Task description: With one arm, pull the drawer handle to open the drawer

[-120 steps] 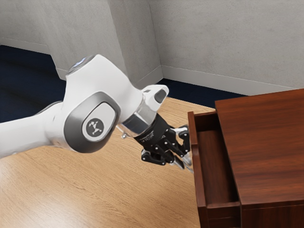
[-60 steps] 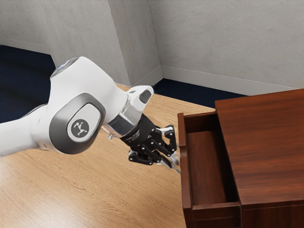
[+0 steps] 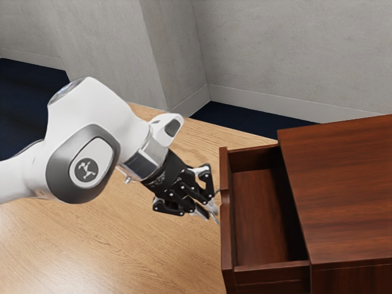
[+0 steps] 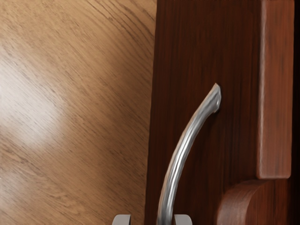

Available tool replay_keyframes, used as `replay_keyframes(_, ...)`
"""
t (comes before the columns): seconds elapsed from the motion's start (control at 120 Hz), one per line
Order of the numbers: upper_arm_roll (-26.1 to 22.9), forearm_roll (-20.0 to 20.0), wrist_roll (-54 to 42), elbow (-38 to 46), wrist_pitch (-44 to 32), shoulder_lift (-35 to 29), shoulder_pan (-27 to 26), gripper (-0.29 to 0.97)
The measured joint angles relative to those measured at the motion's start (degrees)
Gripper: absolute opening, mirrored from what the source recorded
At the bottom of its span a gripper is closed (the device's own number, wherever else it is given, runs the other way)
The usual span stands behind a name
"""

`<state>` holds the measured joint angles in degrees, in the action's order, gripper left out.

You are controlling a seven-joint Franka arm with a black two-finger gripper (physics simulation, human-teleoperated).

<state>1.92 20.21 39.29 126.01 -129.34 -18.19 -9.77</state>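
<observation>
In the exterior view, the white arm (image 3: 86, 159) came in from the exterior view's left, low over the pale wooden counter (image 3: 92, 257), with a grey wall (image 3: 275, 43) and a strip of dark blue floor (image 3: 30, 92) behind it. Its wrist sloped down toward the exterior view's right, ending in the black claw (image 3: 210, 211). The claw was pinching the silver handle (image 3: 216, 210) on the front of the drawer (image 3: 225, 233), with a finger on each side of the bar. The drawer stood pulled well out of the dark red-brown cabinet (image 3: 343, 184), so that its bare inside showed from above. Its front board stood apart from the cabinet's face, and its back part was under the cabinet's top. The cabinet sat on the counter at the exterior view's right edge.

In the wrist view, the counter (image 4: 70, 117) lay beside the dark drawer front (image 4: 187, 61). The handle (image 4: 180, 150) curved away from the hand to where its far end met the board. The near part of the bar passed between the two grey fingertips (image 4: 122, 219), which sat close on either side of it
</observation>
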Motion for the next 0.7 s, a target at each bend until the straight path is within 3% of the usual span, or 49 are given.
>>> replay_keyframes(0.7, 1.74, -1.21, 0.11, 4.81, 0.46, -4.90, 0.80, 0.00)
